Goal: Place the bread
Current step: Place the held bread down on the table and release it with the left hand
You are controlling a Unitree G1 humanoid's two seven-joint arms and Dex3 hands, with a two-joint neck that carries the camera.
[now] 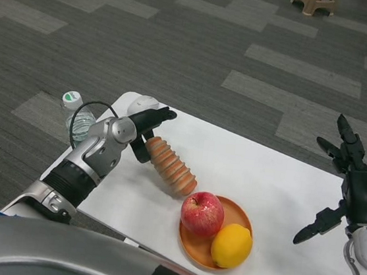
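Observation:
The bread [172, 167], a ridged orange-brown loaf, lies slanted on the white table [278, 181], its lower end close to the apple [202, 214]. My left hand [148, 128] grips the loaf's upper left end, fingers reaching over it. At the table's right edge my right hand [345, 189] hovers with its fingers spread, holding nothing.
An orange plate [246, 217] near the front edge carries the red apple and a lemon [231, 244]. A white mouse [141, 101] sits at the far left corner, partly behind my left hand. A water bottle [77, 117] stands by the table's left edge.

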